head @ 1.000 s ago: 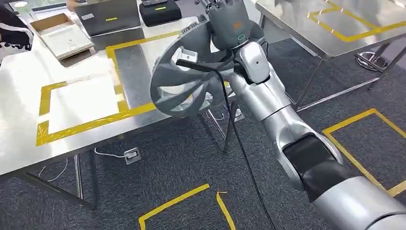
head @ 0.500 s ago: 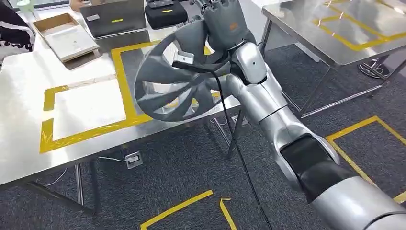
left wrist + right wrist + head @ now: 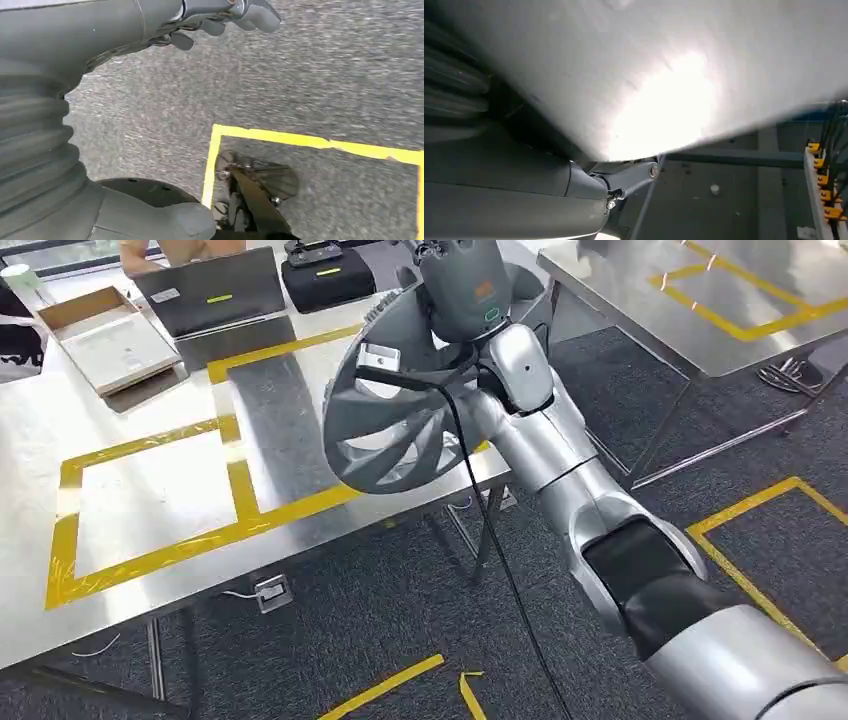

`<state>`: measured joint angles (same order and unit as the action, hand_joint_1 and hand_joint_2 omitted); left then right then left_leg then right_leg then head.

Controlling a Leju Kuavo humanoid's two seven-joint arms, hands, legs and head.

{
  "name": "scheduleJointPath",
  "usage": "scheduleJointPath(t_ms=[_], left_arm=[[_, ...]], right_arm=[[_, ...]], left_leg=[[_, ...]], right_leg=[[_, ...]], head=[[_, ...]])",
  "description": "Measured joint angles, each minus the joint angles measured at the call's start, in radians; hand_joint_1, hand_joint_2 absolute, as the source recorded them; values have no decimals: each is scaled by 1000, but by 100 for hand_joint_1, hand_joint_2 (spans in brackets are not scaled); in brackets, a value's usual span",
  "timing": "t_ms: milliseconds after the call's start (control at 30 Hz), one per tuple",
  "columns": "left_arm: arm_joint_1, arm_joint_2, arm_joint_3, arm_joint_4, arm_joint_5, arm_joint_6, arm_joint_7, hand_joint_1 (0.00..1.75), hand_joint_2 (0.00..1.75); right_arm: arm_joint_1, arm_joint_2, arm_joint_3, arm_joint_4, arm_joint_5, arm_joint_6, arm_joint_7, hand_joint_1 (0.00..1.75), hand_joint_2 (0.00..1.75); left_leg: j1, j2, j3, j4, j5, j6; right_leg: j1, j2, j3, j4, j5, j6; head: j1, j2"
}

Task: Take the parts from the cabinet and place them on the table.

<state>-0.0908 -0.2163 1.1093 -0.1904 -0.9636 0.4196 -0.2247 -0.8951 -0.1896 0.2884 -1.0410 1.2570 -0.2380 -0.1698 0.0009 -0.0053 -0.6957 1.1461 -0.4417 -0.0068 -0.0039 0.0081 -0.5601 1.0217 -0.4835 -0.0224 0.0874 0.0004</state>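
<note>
A grey round fan-like part [image 3: 400, 405] with curved blades, tilted on edge, sits at the frame's upper centre over the steel table's [image 3: 150, 490] near edge.

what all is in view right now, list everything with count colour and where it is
fan-shaped part: one, grey, held up over the near table's front edge
near table: one, bare steel with yellow tape rectangles, left half of head view
far table: one, steel with yellow tape, upper right
laptop: one, dark grey, back of near table
case: one, black, beside the laptop
cardboard box: one, open, brown, back left of near table
floor tape: yellow lines on dark carpet
person: one, behind the laptop, mostly cut off
right robot hand: grey, holds the fan-shaped part
left robot hand: grey, hangs over the carpet, holding nothing
</note>
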Motion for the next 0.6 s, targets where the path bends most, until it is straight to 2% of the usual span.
scheduleJointPath(t_ms=[33,67,100,133,200,233,267,333,367,400,433,467,533,567,600], left_arm=[[1,0,0,0,0,-2,-2,0,175],[1,3,0,0,1,-3,-3,0,175],[0,3,0,0,2,-3,-5,0,175],[1,2,0,0,6,-3,-6,0,175],[0,1,0,0,8,-3,-6,0,175],[0,1,0,0,8,-3,-6,0,175],[-3,1,0,0,8,-3,-5,0,175],[-6,-3,0,0,8,-3,-2,0,175],[-4,-5,0,1,8,-3,-2,0,175],[-2,-5,0,1,8,-3,-1,0,175],[-1,-5,0,1,8,-3,0,0,175],[0,-7,0,2,7,-7,2,0,175],[0,-8,0,2,6,-23,7,0,175],[-1,-5,0,2,6,-26,11,0,175],[-3,-5,0,2,6,-27,13,0,175]], right_arm=[[0,1,0,0,0,0,-3,175,175],[-1,2,0,3,0,2,-8,175,175],[-5,3,0,3,-1,3,-10,175,175],[-3,3,1,4,0,5,-13,175,175],[-10,4,2,4,-1,5,-13,175,175],[-13,4,2,5,-1,5,-13,175,175],[-23,5,2,6,-2,6,-13,175,175],[-31,5,3,14,-2,8,-13,175,175],[-29,6,3,19,-2,8,-13,175,175],[-28,6,5,23,-1,10,-14,175,175],[-28,6,7,26,-1,14,-15,175,175],[-30,6,8,29,-1,18,-16,175,175],[-40,7,12,41,0,27,-16,175,175],[-50,8,15,65,0,31,-16,175,175],[-59,13,18,78,0,38,-16,175,175]], left_leg=[[-5,0,23,-78,58,13],[-10,0,28,-103,33,18],[-11,-3,42,-113,15,18],[-11,-1,39,-118,29,21],[-6,-1,65,-127,25,30],[-3,-2,75,-134,25,34],[-1,-1,80,-135,21,39],[0,-1,89,-135,8,44],[1,-2,95,-135,1,42],[2,-3,104,-133,-7,40],[5,-4,113,-132,-16,36],[8,-6,124,-128,-26,31],[13,-7,139,-119,-51,15],[13,-8,145,-113,-59,6],[11,-7,141,-114,-63,-1]], right_leg=[[0,0,8,-1,-9,2],[4,2,15,3,-17,8],[3,5,10,2,-23,15],[3,6,18,6,-23,22],[5,7,25,9,-27,31],[1,1,15,32,-32,36],[0,0,-13,79,-41,41],[-7,-1,-113,228,-94,55],[-10,-1,-153,281,-118,58],[-15,-1,-179,299,-115,62],[-19,-2,-182,272,-86,69],[-24,-3,-166,205,-35,75],[-35,-9,-113,33,93,85],[-28,-11,-115,17,71,86],[-21,-12,-107,12,56,62]], head=[[0,0],[-1,0],[-3,0],[-4,0],[-6,0],[-2,0],[0,0],[0,0],[0,0],[1,0],[0,0],[0,0],[0,0],[-1,0],[6,0]])
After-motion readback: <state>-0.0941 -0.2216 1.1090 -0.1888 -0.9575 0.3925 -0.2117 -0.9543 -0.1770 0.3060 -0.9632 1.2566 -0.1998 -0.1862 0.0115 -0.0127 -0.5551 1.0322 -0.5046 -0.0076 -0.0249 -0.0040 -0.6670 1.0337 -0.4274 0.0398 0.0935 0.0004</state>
